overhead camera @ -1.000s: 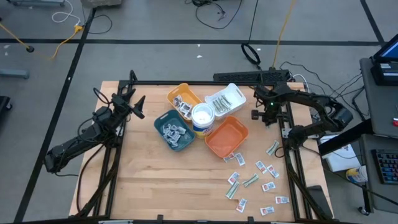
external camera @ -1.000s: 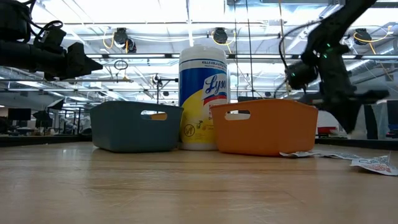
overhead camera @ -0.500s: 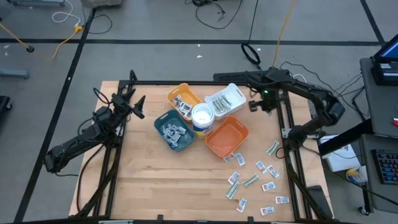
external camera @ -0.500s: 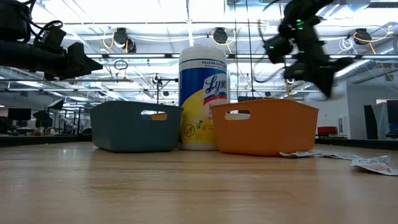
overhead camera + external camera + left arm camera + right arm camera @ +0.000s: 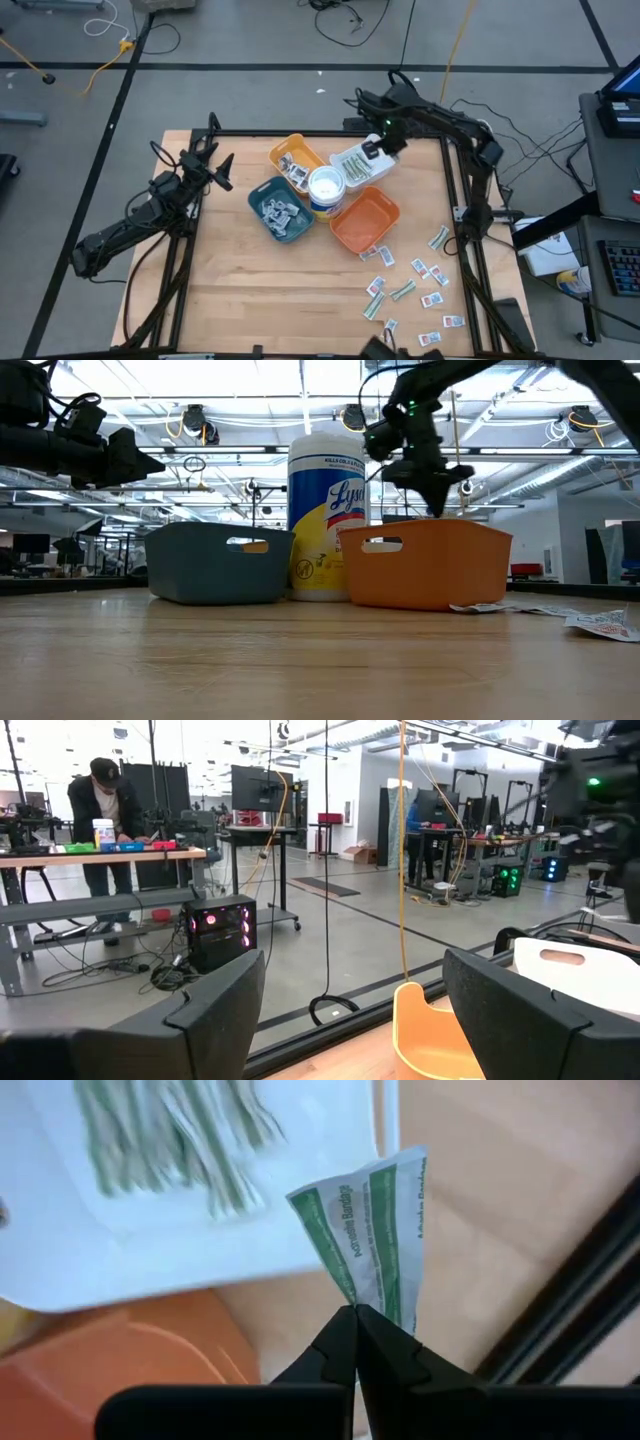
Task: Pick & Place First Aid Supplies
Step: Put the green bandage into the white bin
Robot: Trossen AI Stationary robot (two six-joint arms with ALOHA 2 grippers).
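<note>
Around the Lysol wipes tub (image 5: pixel 325 186) stand four plastic trays: a white tray (image 5: pixel 352 168) holding green-white bandage strips (image 5: pixel 175 1140), a yellow tray (image 5: pixel 288 152) and a blue tray (image 5: pixel 290 228) with small packets, and an orange tray (image 5: pixel 368 222) that looks empty. The right hand (image 5: pixel 372 150), a second ago to the right of the white tray by the right rail, now hangs over that tray, pinching a folded green-white bandage packet (image 5: pixel 375 1230). More flat packets (image 5: pixel 410 288) lie loose beyond the orange tray, and the left hand (image 5: pixel 222 170) waits spread open, well off the blue tray.
</note>
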